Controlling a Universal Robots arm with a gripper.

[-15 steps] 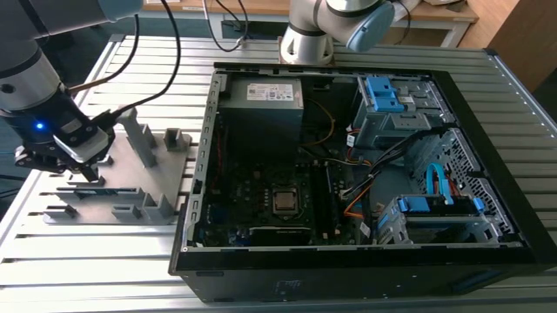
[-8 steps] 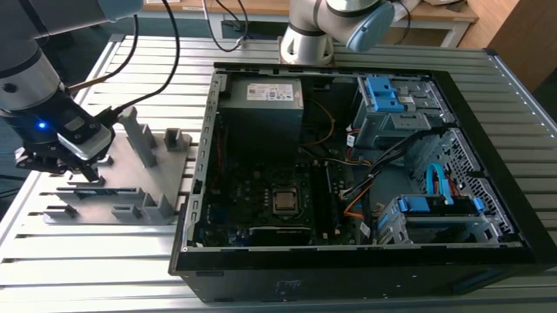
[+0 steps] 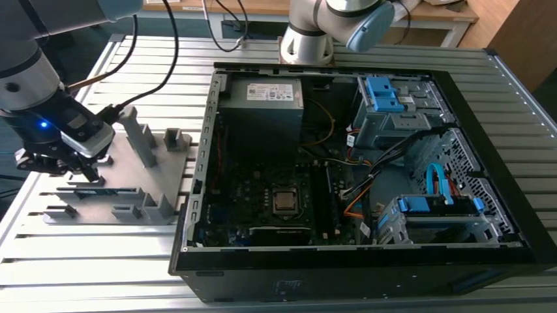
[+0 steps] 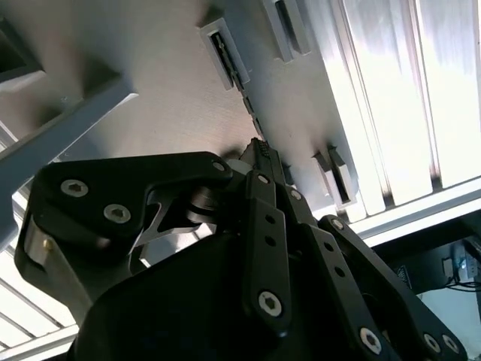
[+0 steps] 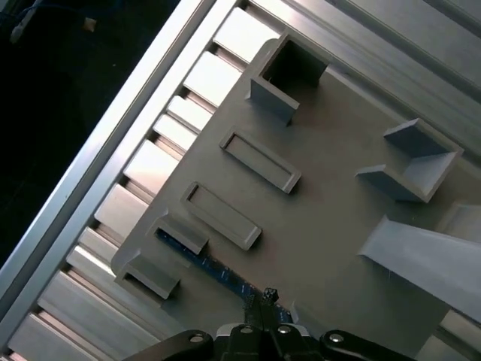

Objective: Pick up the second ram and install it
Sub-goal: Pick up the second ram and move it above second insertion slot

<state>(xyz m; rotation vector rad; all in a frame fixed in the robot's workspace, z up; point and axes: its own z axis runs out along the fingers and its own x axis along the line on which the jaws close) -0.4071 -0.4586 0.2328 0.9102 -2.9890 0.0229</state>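
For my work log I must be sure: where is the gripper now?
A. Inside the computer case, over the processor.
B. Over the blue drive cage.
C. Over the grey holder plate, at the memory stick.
C: in the exterior view the gripper is over the grey holder plate, outside the computer case, right at the memory stick.

Holder blocks (image 5: 180, 235) hard by the second ram (image 5: 214, 269), tall fin (image 5: 421, 256) nearby.

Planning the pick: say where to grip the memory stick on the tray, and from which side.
Pinch the memory stick across its flat faces at the middle of its top edge, coming down from above. It appears to stand on edge on the tray, one end in a slotted block.
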